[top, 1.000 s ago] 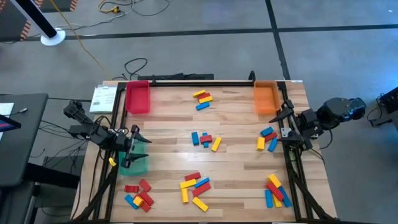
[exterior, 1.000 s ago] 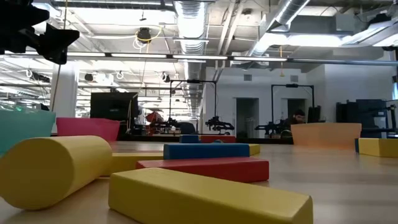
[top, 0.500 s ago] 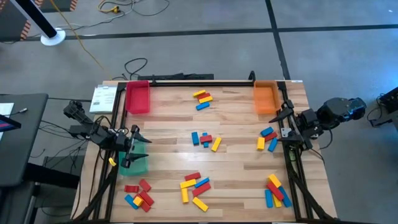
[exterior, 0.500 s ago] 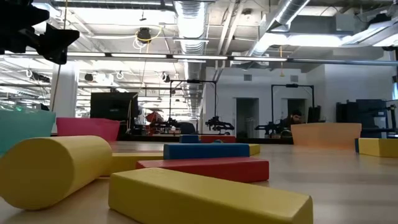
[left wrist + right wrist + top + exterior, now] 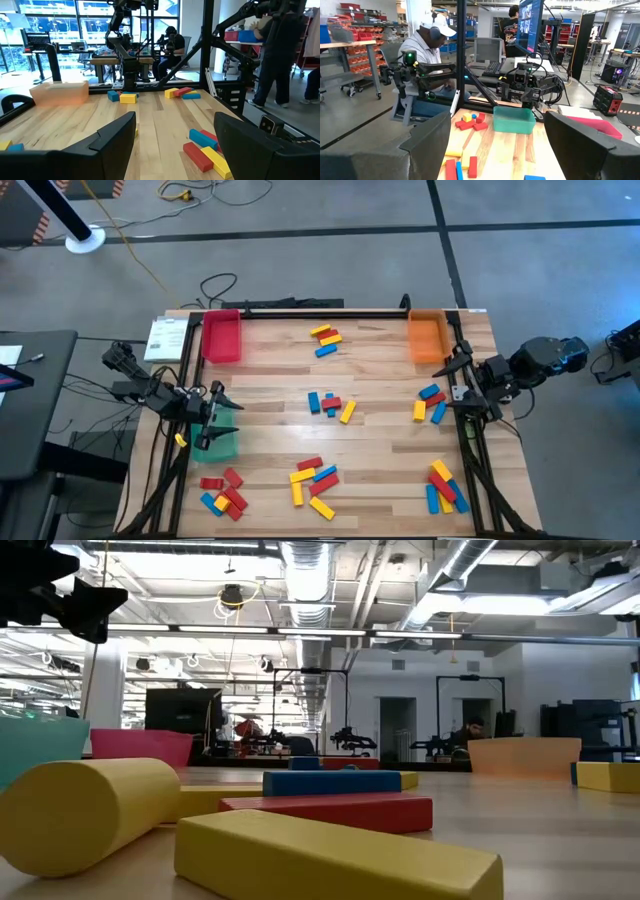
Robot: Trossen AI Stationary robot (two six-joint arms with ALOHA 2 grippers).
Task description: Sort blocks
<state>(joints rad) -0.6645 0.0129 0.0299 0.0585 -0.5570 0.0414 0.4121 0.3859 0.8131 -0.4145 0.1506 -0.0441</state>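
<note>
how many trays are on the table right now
3. The red tray sits at the far left corner, the orange tray at the far right corner, and the green tray at the left edge under the left gripper.

Two dark, near-black jointed arms, left claw (image 5: 222,418) with matte black wedge-shaped fingers (image 5: 117,137), right claw (image 5: 457,387) with the same broad black fingers (image 5: 427,137), thin black cables trailing behind the left arm

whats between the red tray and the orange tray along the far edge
In the high view, one small cluster of blocks, yellow, red and blue, lies between the red tray and the orange tray; otherwise bare wood.
</note>
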